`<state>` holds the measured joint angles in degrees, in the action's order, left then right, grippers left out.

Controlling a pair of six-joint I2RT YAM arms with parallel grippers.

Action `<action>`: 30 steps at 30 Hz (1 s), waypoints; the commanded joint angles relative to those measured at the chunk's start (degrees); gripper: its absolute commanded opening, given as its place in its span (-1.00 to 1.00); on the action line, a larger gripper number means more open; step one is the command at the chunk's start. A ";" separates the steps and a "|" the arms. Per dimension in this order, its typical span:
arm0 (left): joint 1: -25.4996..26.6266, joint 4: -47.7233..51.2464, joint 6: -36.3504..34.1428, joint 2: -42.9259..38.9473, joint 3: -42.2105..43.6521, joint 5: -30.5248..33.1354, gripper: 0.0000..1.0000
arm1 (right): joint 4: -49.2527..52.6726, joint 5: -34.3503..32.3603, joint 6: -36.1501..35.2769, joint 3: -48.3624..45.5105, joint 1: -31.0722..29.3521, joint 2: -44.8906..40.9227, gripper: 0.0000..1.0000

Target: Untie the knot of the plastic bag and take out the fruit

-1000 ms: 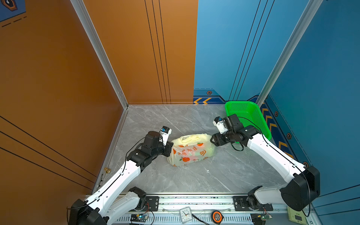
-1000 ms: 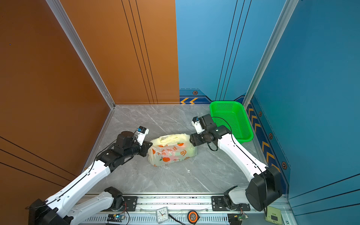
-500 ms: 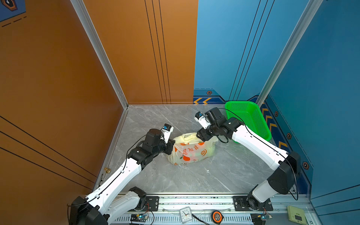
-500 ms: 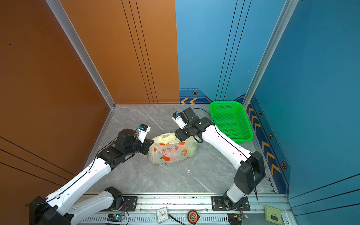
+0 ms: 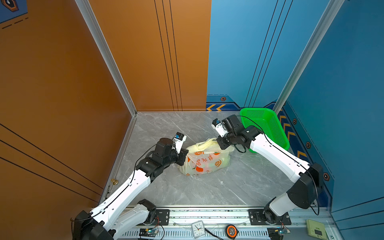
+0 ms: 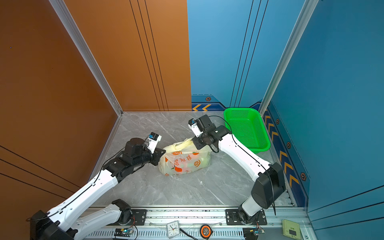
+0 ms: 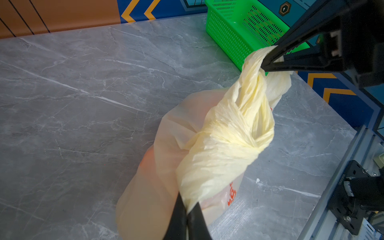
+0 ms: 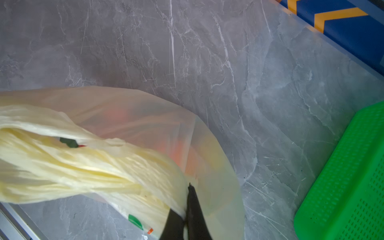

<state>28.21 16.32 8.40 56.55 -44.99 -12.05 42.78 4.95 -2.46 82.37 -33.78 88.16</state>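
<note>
Change: right gripper, earlier right of the plastic bag, now pinches its far strap in shut fingers; left gripper stays pinched on left strap; bag lies mid bench; only left wrist view shows the knot, tied, between them.

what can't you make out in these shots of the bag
- fruit: only coloured blurs through the plastic bag in every view; kinds and count unclear
- left gripper: tips buried in bag folds in both top views
- knot: how the straps cross, hidden by its own folds, left wrist view
</note>
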 commanded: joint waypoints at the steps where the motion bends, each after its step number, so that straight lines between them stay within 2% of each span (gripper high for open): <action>1: -1.02 1.65 -0.93 -1.78 1.05 1.97 -1.00 | 0.48 -2.20 4.33 -3.65 5.14 -4.41 -1.00; 8: -2.58 1.81 -0.63 -1.56 1.49 1.56 -1.00 | -3.03 2.95 9.41 -9.56 9.95 -9.40 -1.00; 11: -2.92 2.36 -0.02 -1.58 1.07 1.90 -0.76 | -3.97 3.61 9.92 -10.92 9.96 -10.93 -1.00; 12: -3.04 2.40 0.26 -1.77 0.82 2.08 -0.64 | -4.31 3.94 10.07 -11.45 9.99 -11.48 -1.00; 15: -3.16 2.73 1.32 -2.22 -1.46 2.43 0.33 | -6.54 5.91 10.32 -13.30 9.80 -14.17 -1.00; 17: -3.07 3.70 1.95 -1.87 -4.16 3.33 0.85 | -8.18 6.69 10.61 -14.40 9.23 -16.08 -1.00; 18: -3.01 4.09 2.14 -1.44 -5.80 3.51 1.00 | -8.54 6.68 10.65 -14.60 8.86 -16.63 -1.00; 21: -0.90 5.57 1.51 0.92 -11.18 4.12 0.96 | -8.93 7.05 10.58 -14.12 7.39 -17.73 -1.00; 25: 4.36 9.73 -2.14 6.85 -19.47 6.44 0.96 | -9.12 6.10 10.94 -12.63 5.60 -18.39 -1.00; 30: 8.84 11.63 -5.42 12.11 -23.42 7.52 0.96 | -8.97 5.36 11.06 -11.25 4.10 -19.02 -1.00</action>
<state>35.70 23.53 6.04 66.63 -67.05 -6.61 34.83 10.68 7.62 68.93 -28.97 70.81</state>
